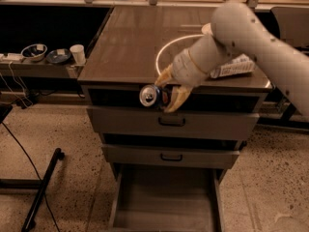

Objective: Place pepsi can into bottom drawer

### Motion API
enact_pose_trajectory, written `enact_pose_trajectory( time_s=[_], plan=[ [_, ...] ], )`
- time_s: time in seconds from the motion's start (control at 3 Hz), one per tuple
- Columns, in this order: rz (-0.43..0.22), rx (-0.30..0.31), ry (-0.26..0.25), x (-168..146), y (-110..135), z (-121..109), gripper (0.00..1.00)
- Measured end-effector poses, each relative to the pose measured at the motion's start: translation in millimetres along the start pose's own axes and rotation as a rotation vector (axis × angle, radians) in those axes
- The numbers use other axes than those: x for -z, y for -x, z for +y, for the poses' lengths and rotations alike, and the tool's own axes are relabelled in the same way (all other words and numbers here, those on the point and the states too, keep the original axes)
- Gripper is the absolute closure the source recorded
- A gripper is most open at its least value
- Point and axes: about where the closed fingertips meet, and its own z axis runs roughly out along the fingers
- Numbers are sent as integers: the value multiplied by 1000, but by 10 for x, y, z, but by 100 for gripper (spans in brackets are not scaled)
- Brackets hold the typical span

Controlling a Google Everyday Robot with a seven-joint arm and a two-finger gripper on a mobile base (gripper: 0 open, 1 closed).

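While the end effector (163, 96) hangs in the air just in front of the desk (125, 42), it holds the pepsi can (150, 95) tight between its two yellow fingers (177, 98). The fingers are closed only as far as the can lets them. One finger sits above the can and one sits below it. The can lies on its side, and its round silver end faces the camera. It touches nothing but the fingers.

Right behind the end effector is the front of the top drawer (130, 122), and its black handle (171, 122) is just below the end effector. The middle drawer (135, 154) is lower down. Far below the end effector, the bottom drawer (164, 195) is pulled out, and its plain grey floor shows. The can is high above it.

The big pale arm (251, 37) goes up and to the right from the end effector. Behind the arm, a clear water bottle (234, 66) lies on its side on the desk.

Far to the left of the end effector, a low shelf (29, 70) holds two bowls (34, 51) and a white cup (77, 53). Down on the floor on that side stands a black stand (41, 187).
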Motion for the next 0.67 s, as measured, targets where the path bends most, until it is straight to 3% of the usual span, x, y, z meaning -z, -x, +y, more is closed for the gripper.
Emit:
enact_pose_trajectory(
  time_s=[0.33,0.67],
  plan=[
    [-315,-163,-7,-622,15,802,100],
    [-517,-345,-56,-780,12,1581,100]
  ],
)
